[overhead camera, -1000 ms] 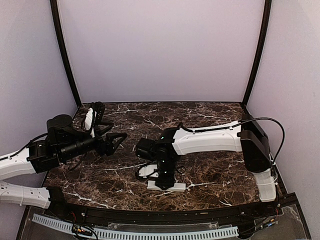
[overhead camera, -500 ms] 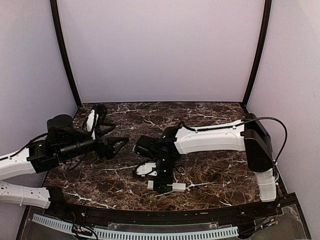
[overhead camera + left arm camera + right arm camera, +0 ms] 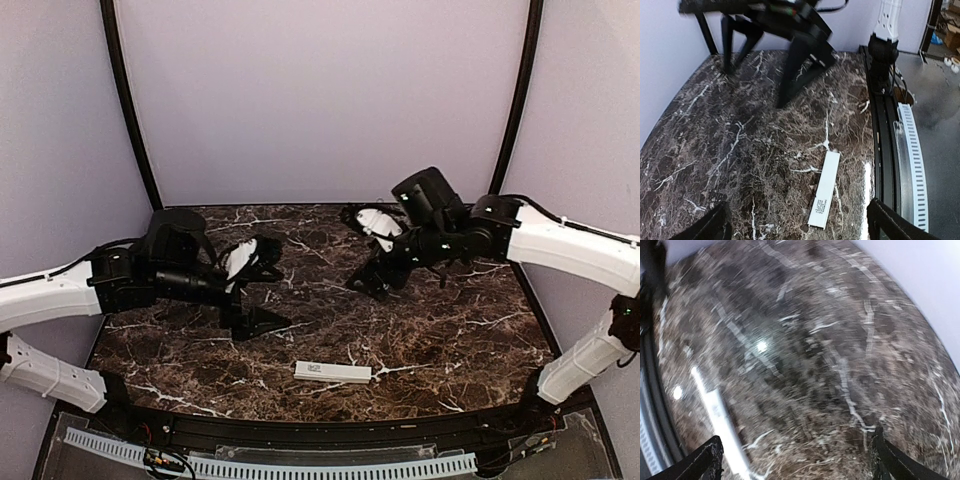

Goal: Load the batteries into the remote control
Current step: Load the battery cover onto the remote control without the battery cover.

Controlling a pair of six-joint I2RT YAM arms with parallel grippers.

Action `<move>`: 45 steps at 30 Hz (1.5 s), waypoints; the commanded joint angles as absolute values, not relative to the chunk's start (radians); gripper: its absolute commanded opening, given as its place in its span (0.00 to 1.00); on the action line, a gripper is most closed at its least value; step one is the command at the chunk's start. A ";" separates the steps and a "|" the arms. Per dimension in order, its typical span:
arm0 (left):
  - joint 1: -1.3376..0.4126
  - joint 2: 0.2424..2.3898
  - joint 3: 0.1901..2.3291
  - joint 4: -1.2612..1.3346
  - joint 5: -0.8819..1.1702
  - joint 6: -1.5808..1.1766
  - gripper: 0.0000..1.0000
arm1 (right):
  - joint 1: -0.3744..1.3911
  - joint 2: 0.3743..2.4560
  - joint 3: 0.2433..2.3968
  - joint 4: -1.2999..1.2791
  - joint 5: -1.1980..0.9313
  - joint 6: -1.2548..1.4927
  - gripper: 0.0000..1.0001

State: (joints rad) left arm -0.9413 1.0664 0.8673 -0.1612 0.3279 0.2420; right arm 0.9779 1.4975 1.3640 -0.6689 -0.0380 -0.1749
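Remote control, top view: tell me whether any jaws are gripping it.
No: the remote control lies alone on the marble table, with nothing touching it.

The left arm [image 3: 50, 300] and the right arm [image 3: 570, 245] are each being covered by smooth white shells, and these are being joined by rounded black joints. Thin black cables are being carried along the links. Small white marks are being shown on the right arm's black parts. The left gripper [image 3: 280, 288] and the right gripper [image 3: 352, 250] are being finished in black, with pointed fingers [image 3: 890, 225].
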 commanded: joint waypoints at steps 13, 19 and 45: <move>-1.131 1.687 1.086 -0.206 0.311 0.533 0.93 | 0.804 1.195 0.848 -0.472 -0.038 0.669 0.66; -1.146 1.818 1.122 -0.177 0.233 0.546 0.93 | 0.805 1.173 0.754 -0.409 -0.075 0.738 0.63; -1.155 1.903 1.155 -0.255 0.190 0.500 0.61 | 0.862 1.251 0.816 -0.438 -0.067 0.684 0.64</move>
